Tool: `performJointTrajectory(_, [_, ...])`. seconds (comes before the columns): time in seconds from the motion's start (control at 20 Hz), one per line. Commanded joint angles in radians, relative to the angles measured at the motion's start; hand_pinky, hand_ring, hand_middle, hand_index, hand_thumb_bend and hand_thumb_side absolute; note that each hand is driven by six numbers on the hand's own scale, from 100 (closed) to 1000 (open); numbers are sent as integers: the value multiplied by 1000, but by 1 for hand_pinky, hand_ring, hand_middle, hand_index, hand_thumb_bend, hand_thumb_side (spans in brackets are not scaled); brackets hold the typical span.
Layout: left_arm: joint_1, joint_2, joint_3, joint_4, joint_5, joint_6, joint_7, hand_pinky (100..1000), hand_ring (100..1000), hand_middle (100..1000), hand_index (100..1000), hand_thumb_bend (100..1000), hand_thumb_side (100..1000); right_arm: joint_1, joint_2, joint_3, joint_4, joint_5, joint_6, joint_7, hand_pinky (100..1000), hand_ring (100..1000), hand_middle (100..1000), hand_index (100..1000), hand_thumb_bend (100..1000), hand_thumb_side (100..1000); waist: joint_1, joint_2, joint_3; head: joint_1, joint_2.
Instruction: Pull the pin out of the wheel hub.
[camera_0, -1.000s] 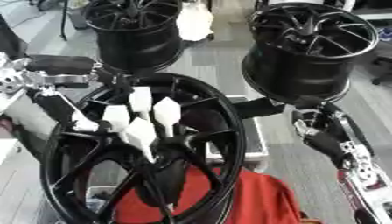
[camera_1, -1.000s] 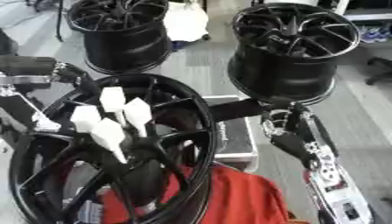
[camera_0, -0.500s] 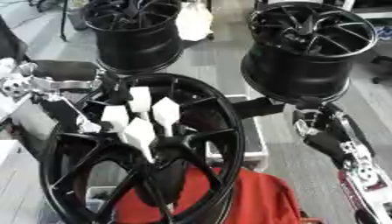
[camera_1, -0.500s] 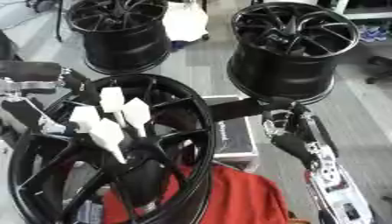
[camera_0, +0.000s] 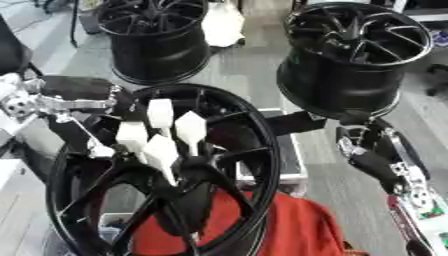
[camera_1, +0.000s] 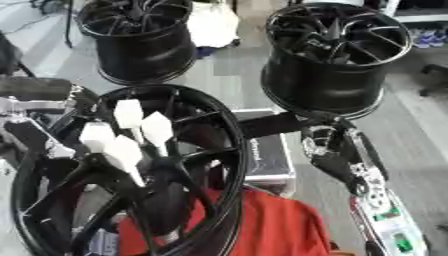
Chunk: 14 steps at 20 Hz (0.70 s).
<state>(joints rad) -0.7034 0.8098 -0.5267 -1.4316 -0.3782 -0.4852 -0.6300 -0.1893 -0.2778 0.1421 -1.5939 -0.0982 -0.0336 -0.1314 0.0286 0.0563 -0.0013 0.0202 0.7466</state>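
Observation:
A large black wheel hub (camera_0: 249, 150) stands tilted in front of me. Several white pins (camera_0: 162, 114) stick out around its centre. My left hand (camera_0: 80, 89) comes in from the left and sits at the hub's upper left rim, its fingers above the spokes beside the white pins. My right hand (camera_0: 296, 123) reaches from the lower right, and its curled black fingers are well off to the right of the hub. Neither hand is on a pin.
Two more black wheels stand on the floor behind, one at the back left (camera_0: 156, 40) and one at the back right (camera_0: 354, 55). A red cloth (camera_0: 293, 227) lies under the hub's lower right. A white object (camera_1: 213, 25) sits between the back wheels.
My left hand has come down a little toward the hub's upper left rim. The right hand, the hub and the pins have stayed put.

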Motion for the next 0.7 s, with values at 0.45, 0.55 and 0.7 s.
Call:
performJointTrajectory(0.45, [-2,17,7,27,21,-273,-277,500,500,518,713,100,237,-11,-18,-5,-16,5,-1,-4,620,620,667,773,178,124,-3,-6,-3,6,-2])
performJointTrajectory(0.55, [-7,19,16,22,46,-262,-277,477,476,490,687,100,207,-12,-17,-5,-15,5,-1,-3,620,620,667,773,177,124,-3,-6,-2,6,-2])
performJointTrajectory(0.7, [-21,31,48,0,95,-244,-277,462,462,472,670,100,170,-12,-18,-6,-15,6,-1,-3,620,620,667,773,176,125,-4,-7,-1,6,-3])
